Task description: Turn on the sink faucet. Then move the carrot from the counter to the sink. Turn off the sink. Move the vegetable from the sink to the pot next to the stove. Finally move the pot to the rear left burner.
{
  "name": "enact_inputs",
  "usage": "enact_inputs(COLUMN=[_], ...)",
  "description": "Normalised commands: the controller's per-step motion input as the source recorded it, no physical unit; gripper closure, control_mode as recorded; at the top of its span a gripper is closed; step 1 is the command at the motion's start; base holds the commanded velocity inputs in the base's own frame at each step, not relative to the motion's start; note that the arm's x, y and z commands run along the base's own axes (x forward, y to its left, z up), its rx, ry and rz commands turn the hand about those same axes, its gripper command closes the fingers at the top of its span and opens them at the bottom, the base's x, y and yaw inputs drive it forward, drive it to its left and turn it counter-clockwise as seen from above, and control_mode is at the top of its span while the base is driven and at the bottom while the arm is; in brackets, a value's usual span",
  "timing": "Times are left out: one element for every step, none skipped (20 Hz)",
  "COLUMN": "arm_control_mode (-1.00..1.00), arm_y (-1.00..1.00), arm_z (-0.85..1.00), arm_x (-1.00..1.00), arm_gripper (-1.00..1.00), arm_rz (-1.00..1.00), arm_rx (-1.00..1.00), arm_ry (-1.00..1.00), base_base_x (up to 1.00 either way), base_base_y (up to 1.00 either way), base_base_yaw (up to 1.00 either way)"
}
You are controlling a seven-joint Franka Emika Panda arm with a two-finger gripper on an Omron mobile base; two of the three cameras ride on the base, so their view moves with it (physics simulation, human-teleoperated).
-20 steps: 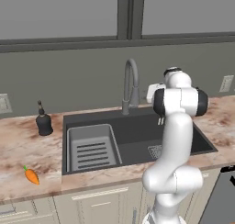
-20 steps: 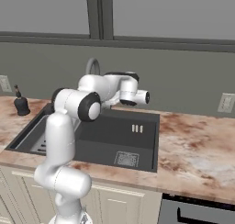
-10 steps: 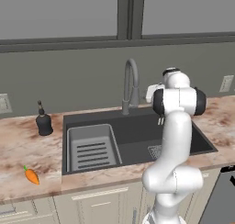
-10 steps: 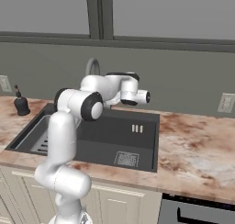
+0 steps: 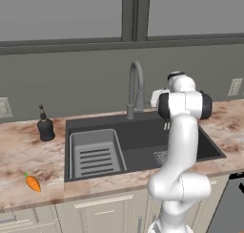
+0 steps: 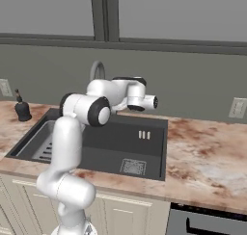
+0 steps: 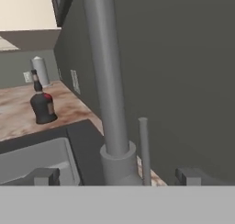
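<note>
From the left base view, the carrot [image 5: 32, 183] lies on the worktop [image 5: 28, 153] left of the sink [image 5: 138, 141]. In the right base view, the arm reaches the faucet [image 6: 97, 70]. In the hand view, spread jaws flank the faucet's base [image 7: 118, 162] and lever [image 7: 144, 149].

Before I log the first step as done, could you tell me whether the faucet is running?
Off, as far as shows: no water falls from the faucet into the sink, and its thin lever stands upright.
</note>
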Motion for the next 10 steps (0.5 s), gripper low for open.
enact_inputs(arm_control_mode=[-1.0,-1.0,-1.0,-1.0,-1.0,-1.0,-1.0,-1.0,-1.0,-1.0], arm_y=[0.0,0.0,0.0,0.0,0.0,0.0,0.0,0.0,0.0,0.0], arm_z=[-0.09,-0.1,-0.12,-0.11,-0.07,-0.07,-0.06,-0.09,-0.1,-0.1], arm_x=[0.11,0.12,0.12,0.13,0.12,0.16,0.17,0.15,0.16,0.14], arm_gripper=[-1.0,-1.0,-1.0,-1.0,-1.0,-1.0,-1.0,-1.0,-1.0,-1.0], arm_rz=[0.0,0.0,0.0,0.0,0.0,0.0,0.0,0.0,0.0,0.0], arm_rx=[0.0,0.0,0.0,0.0,0.0,0.0,0.0,0.0,0.0,0.0], arm_ry=[0.03,0.03,0.03,0.03,0.03,0.03,0.03,0.01,0.01,0.01], base_base_x=[0.0,0.0,0.0,0.0,0.0,0.0,0.0,0.0,0.0,0.0], base_base_y=[0.0,0.0,0.0,0.0,0.0,0.0,0.0,0.0,0.0,0.0], base_base_yaw=[0.0,0.0,0.0,0.0,0.0,0.0,0.0,0.0,0.0,0.0])
